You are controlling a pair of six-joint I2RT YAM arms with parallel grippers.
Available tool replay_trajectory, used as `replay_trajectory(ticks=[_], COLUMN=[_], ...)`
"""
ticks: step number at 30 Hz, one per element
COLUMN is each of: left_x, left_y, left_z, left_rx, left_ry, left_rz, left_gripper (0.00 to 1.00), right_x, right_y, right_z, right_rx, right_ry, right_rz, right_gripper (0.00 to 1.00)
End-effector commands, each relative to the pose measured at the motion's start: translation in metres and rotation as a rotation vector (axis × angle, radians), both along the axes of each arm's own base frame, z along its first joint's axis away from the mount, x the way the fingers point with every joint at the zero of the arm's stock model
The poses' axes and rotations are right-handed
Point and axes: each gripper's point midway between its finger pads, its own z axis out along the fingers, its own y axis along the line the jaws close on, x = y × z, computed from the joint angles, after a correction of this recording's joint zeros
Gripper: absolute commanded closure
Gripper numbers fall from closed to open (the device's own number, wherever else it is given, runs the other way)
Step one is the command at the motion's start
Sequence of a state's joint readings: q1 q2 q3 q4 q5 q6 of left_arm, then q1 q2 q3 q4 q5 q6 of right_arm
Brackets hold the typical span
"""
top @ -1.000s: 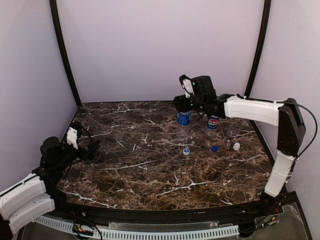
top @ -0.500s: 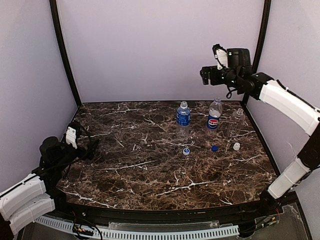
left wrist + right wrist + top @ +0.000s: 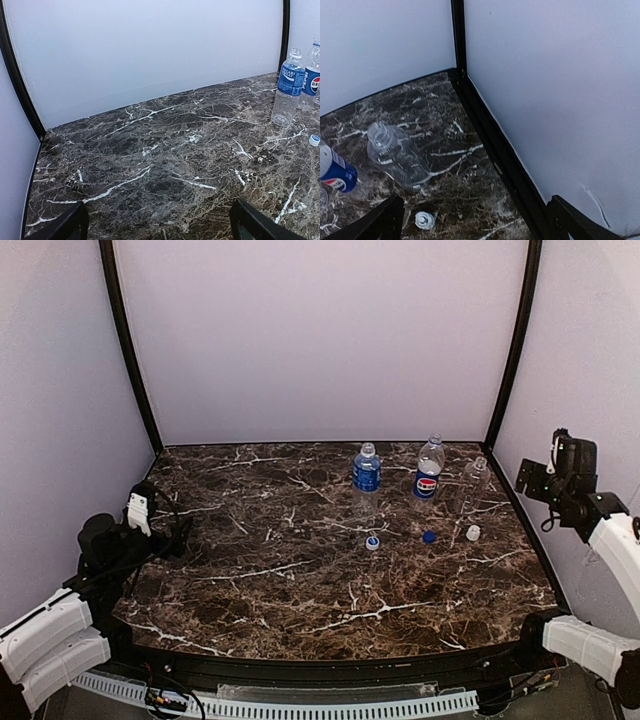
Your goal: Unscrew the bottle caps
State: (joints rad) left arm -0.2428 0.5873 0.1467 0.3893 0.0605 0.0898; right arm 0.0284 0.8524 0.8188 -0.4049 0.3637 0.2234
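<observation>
Standing uncapped, three bottles [image 3: 366, 472] [image 3: 428, 472] [image 3: 471, 483]; beside them, three loose caps [image 3: 372, 542] [image 3: 429, 536] [image 3: 473, 532]

The table [image 3: 300, 590] is dark brown marble, streaked all over with thin white veins. The walls [image 3: 320, 340] around it are a plain pale lilac-white, and the frame posts [image 3: 125, 350] are black. The water bottle [image 3: 366, 475] is clear with a blue label and white lettering. The Pepsi bottle [image 3: 429, 472] is clear too, with a blue label carrying a red-and-white mark. The unlabelled bottle [image 3: 470, 480] is bare clear plastic. On the marble lie a pale blue-white cap [image 3: 372, 542], a dark blue cap [image 3: 428, 536] and a white cap [image 3: 473, 533]. The left arm [image 3: 45, 635] and right arm [image 3: 615, 550] share one scheme: white shells, black joints.
</observation>
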Motion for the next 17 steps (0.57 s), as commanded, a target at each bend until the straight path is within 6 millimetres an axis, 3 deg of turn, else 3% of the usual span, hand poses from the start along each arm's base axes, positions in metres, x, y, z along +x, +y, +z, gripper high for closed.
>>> replay_trajectory(ticks=[1, 4, 9, 13, 17], left_x=[0.001, 0.001, 0.005, 0.006, 0.006], left_y=[0.010, 0.016, 0.036, 0.044, 0.050], left_z=[-0.001, -0.003, -0.013, -0.017, -0.022], left_rx=[-0.014, 0.009, 0.044, 0.044, 0.044], left_ry=[-0.013, -0.018, 0.005, 0.024, 0.041], left_rz=[0.050, 0.065, 0.137, 0.160, 0.176], left_gripper=[0.01, 0.01, 0.01, 0.01, 0.01], right_x=[-0.017, -0.027, -0.055, -0.062, -0.059], right_y=[-0.003, -0.010, -0.044, -0.047, -0.044], right_z=[-0.047, -0.066, -0.094, -0.107, -0.107], right_rx=[0.029, 0.055, 0.083, 0.115, 0.139], right_ry=[-0.012, -0.080, -0.159, -0.172, -0.192], right_rz=[-0.014, -0.069, -0.325, -0.366, -0.357], right_gripper=[0.01, 0.01, 0.01, 0.01, 0.01])
